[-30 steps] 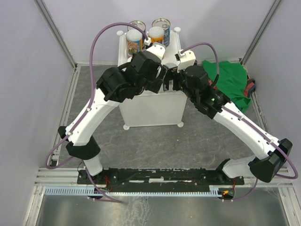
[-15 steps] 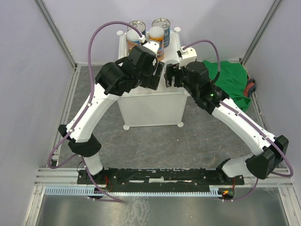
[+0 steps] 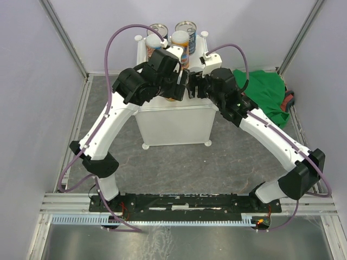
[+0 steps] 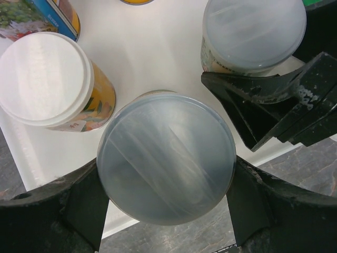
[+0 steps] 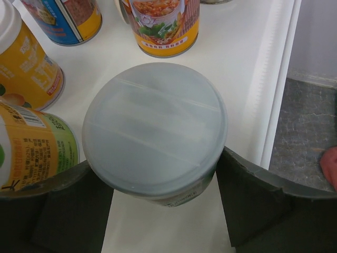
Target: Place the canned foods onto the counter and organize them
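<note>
The white counter (image 3: 173,123) bears two blue-labelled cans (image 3: 158,28) with silver tops at its back, and two white-lidded cans (image 3: 180,39) in front of them. My left gripper (image 3: 174,89) is shut on a clear-lidded can (image 4: 166,158) over the counter's front edge, and shows in the left wrist view (image 4: 164,168). My right gripper (image 3: 193,88) is shut on a pale green clear-lidded can (image 5: 155,129) just to its right, low over the counter top (image 5: 231,68). A yellow white-lidded can (image 4: 47,79) stands left of the left gripper's can.
A green cloth (image 3: 265,92) lies on the grey floor right of the counter, with a red object (image 3: 290,100) at its edge. Purple cables loop over both arms. Grey side walls enclose the cell.
Both grippers have stayed near the counter's front edge, shifting only a little, and the right one has closed on its can.
</note>
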Robot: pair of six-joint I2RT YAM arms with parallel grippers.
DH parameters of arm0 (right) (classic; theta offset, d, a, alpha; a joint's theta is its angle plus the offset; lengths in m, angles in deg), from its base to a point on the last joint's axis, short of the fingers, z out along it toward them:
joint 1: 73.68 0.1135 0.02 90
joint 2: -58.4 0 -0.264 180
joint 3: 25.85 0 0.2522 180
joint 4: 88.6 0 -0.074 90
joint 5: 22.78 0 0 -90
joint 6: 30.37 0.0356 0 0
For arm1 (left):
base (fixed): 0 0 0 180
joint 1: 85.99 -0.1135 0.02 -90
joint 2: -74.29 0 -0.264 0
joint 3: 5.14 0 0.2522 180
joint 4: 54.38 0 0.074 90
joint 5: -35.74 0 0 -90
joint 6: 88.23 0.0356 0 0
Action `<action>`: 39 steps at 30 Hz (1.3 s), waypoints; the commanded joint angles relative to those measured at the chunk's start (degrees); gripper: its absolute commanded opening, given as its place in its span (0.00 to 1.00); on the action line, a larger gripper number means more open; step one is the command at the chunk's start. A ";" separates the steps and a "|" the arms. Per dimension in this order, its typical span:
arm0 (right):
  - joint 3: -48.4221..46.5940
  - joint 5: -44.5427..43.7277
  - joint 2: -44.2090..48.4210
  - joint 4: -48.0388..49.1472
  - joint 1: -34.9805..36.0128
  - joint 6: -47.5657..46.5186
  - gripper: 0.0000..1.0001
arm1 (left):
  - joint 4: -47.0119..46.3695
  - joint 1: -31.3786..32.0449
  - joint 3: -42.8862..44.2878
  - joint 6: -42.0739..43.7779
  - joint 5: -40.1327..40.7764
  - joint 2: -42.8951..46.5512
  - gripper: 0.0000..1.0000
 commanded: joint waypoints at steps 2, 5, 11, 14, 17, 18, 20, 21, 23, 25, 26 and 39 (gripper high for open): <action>-3.49 1.64 -1.29 2.90 -0.30 0.34 0.78 | -5.12 -1.37 2.04 -1.89 -1.31 0.57 0.05; -3.98 2.28 -2.04 3.29 -0.39 0.36 0.77 | -5.22 -2.07 1.82 -2.07 -2.08 0.28 0.09; -4.99 2.48 -3.18 3.44 -0.70 0.36 0.78 | -5.23 -2.99 1.77 -2.61 -3.89 -0.15 0.32; -5.34 2.73 -3.64 3.71 -1.03 0.52 0.78 | -5.22 -3.06 1.77 -2.78 -4.11 -0.25 0.45; -5.75 3.09 -4.03 3.76 -1.16 0.71 0.78 | -5.22 -3.11 1.78 -2.96 -4.29 -0.33 0.52; -5.79 3.13 -4.18 3.87 -1.15 0.75 0.77 | -5.22 -3.08 1.77 -2.96 -4.44 -0.41 0.55; -5.96 3.33 -4.40 3.87 -1.31 0.88 0.77 | -5.26 -3.09 1.77 -3.04 -4.70 -0.55 0.59; -6.06 3.41 -4.52 4.01 -1.28 0.96 0.77 | -5.29 -3.10 1.73 -3.06 -5.00 -0.55 0.61; -6.37 3.54 -4.77 4.10 -1.31 1.10 0.77 | -5.33 -3.10 1.77 -3.05 -5.28 -0.68 0.64; -6.63 3.64 -4.99 4.05 -1.30 1.21 0.78 | -5.39 -3.11 1.82 -3.05 -5.18 -0.77 0.67; -6.68 3.64 -5.06 4.07 -1.31 1.23 0.78 | -5.40 -3.07 1.90 -3.10 -5.10 -0.73 0.68; -7.76 3.81 -6.00 4.00 -1.34 1.33 0.78 | -5.91 -3.08 2.05 -3.31 -4.47 -0.14 0.90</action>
